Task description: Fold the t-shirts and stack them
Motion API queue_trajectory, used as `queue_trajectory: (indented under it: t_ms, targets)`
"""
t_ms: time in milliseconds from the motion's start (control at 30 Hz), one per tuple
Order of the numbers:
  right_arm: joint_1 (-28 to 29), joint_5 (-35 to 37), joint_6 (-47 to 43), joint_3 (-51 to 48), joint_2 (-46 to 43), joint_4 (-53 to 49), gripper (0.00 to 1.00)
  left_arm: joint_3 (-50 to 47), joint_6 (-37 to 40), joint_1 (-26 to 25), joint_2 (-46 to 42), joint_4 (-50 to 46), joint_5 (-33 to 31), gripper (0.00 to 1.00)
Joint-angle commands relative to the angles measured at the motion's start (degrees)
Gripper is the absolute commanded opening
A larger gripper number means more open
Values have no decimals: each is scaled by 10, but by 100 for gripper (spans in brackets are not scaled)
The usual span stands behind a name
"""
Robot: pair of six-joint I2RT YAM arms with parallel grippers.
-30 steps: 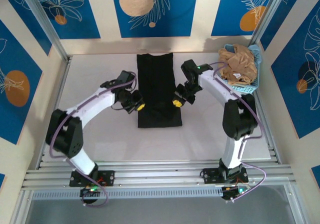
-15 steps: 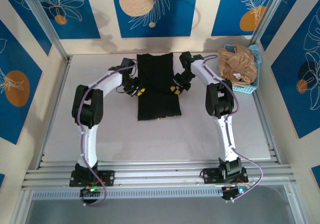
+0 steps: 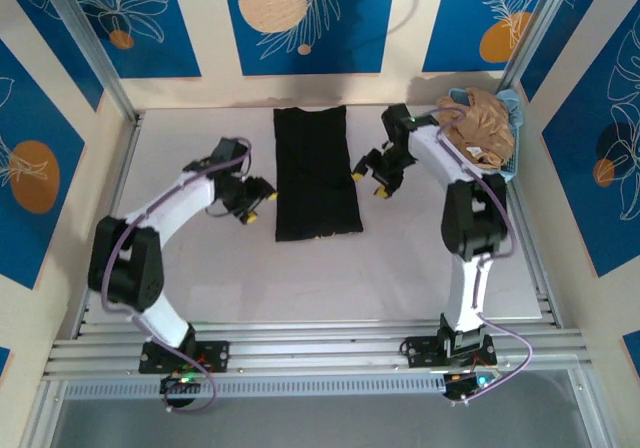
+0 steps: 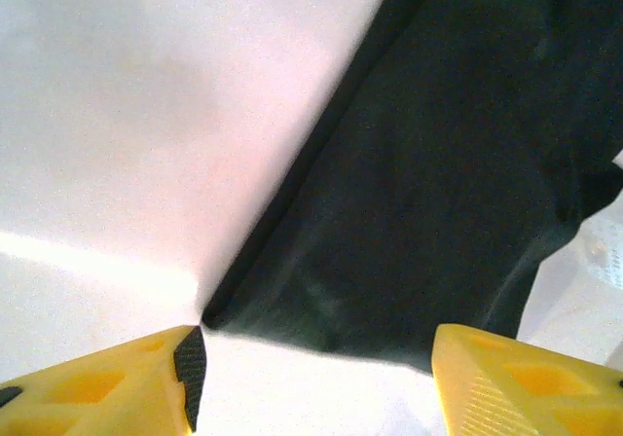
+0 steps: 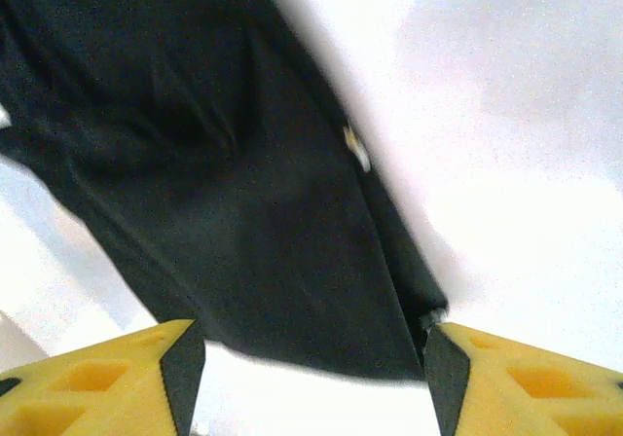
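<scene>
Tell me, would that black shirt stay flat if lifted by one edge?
Probably not: the black shirt lies in soft folded layers, so it would likely droop. It looks thin, so probably light. Creases suggest pushing bunches it.

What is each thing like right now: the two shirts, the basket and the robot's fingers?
black t-shirt: folded into a long strip, flat on the table, not held.
tan t-shirt: crumpled, unfolded, heaped in the blue basket.
blue basket: at the table's far right corner, holding that shirt.
left fingers: open, empty, beside the black t-shirt's left edge.
right fingers: open, empty, beside its right edge.
</scene>
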Motion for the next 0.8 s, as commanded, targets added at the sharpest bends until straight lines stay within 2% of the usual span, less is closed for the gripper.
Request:
queue_trajectory:
  t_ms: [0, 100, 200, 400, 600, 767]
  targets:
    - [19, -40, 31, -140, -94, 73, 65, -97, -102, -38, -18, 76, 46, 63]
    - [29, -84, 61, -240, -140, 146, 66, -140, -154, -55, -24, 133, 53, 64]
    - [37, -112, 75, -280, -132, 184, 65, -165, -194, -62, -9, 183, 57, 64]
    - [38, -99, 68, -271, -79, 189, 59, -157, -206, -63, 30, 231, 47, 62]
    - [34, -85, 65, -249, -31, 175, 49, -139, -202, -64, 65, 236, 42, 48]
    - [34, -74, 74, -233, -1, 177, 44, -106, -180, -64, 102, 223, 37, 42]
